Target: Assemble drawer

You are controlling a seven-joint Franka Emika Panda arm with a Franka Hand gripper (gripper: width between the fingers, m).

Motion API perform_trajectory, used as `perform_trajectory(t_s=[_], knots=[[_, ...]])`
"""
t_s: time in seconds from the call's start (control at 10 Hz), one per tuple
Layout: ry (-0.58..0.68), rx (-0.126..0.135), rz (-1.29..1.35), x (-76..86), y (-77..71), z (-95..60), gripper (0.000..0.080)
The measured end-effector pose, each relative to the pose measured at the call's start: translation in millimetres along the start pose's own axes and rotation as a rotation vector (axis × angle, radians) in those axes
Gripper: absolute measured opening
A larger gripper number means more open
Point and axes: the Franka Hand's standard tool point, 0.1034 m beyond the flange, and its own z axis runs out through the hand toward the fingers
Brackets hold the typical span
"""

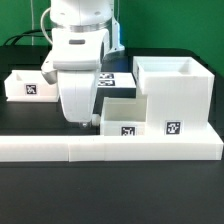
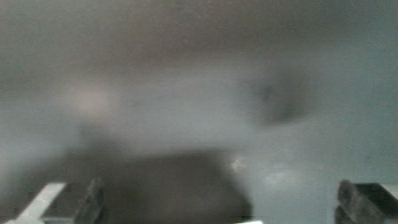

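Logging the white two-finger gripper point(image 1: 86, 120) low over the black table point(image 1: 30, 125), just beside the small white plastic tray point(image 1: 124, 112) near the exterior view's centre. Judged as lined up to take or push that tray's near wall. Found the tray touching the large white cube-like plastic housing point(image 1: 172, 88), both apparently tight against the long low white L-shaped wall point(image 1: 110, 150); presumably used as a stop to square parts. Noted a second small white tray point(image 1: 28, 85) well apart toward the exterior view's left, untouched. Saw the dark fingers point(image 2: 57, 200) spread wide in the wrist view, clasping nothing discernible. Cannot confirm contact: wrist view blurred grey, fingertips hidden in the exterior view. Could not find either knob.
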Motion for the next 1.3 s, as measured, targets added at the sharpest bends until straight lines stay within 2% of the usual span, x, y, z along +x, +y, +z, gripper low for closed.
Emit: perform_trajectory(t_s=[0.2, 0.4, 0.6, 1.0, 1.1, 1.2, 1.3], knots=[[-0.006, 0.002, -0.073, -1.2, 3.4, -0.6, 0.0649], [-0.064, 0.04, -0.089, 0.3, 8.6, -5.1, 0.0648], [-0.074, 0.037, -0.104, 19.2, 12.3, -9.0, 0.0649], [-0.075, 0.039, -0.102, 16.1, 11.8, -7.7, 0.0649], [-0.074, 0.046, -0.107, 19.6, 10.5, -6.8, 0.0649], [-0.072, 0.055, -0.115, 30.3, 8.7, -5.3, 0.0649], [-0.069, 0.051, -0.102, 43.9, 8.6, -6.1, 0.0649]])
